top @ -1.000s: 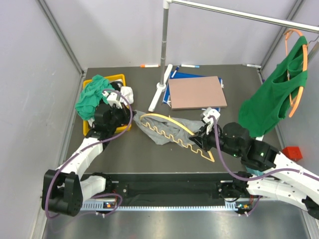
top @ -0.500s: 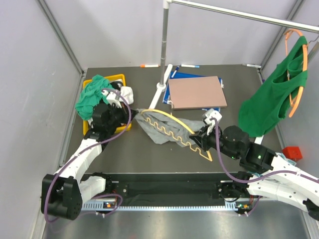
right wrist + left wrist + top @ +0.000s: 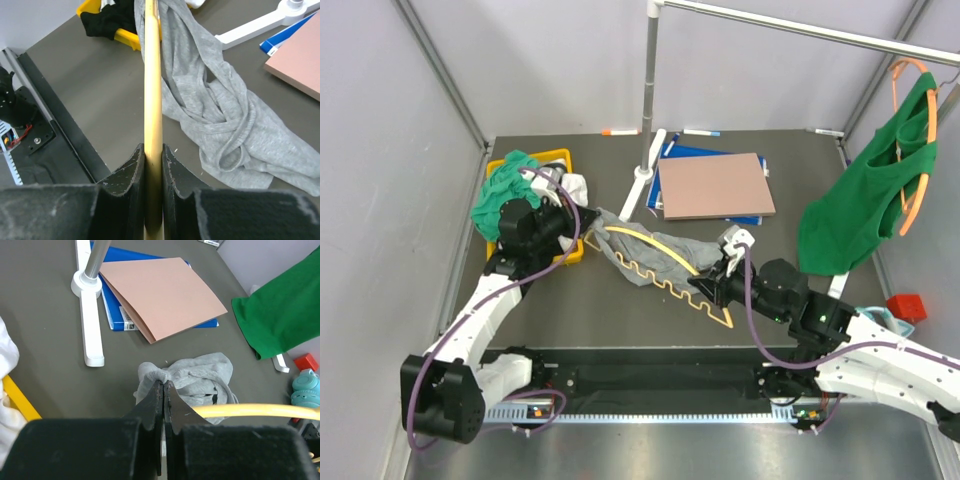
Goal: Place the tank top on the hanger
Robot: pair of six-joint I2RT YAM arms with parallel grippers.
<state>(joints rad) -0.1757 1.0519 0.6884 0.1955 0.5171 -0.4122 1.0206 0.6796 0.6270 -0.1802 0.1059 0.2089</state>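
Pale lilac walls around a dark grey bench (image 3: 620, 320). At upper left, a yellow plastic bin (image 3: 563, 156) heaped with teal-green cloth (image 3: 503, 195). At upper centre, a white-footed metal rail post (image 3: 646, 120) beside a tan board (image 3: 712, 185) on a blue folder (image 3: 692, 152). At far right, a hanging bright green tank top (image 3: 860, 200), with a small red block (image 3: 906, 305) below.

Mid-frame, just right of the bin, the crumpled light grey tank top (image 3: 220, 115), touching the pale yellow wavy-barred hanger (image 3: 152, 75). Left end effector (image 3: 163, 390) pressed together, pinching a bunched edge of the grey top. Right end effector (image 3: 153, 155) clamped on the hanger's end.
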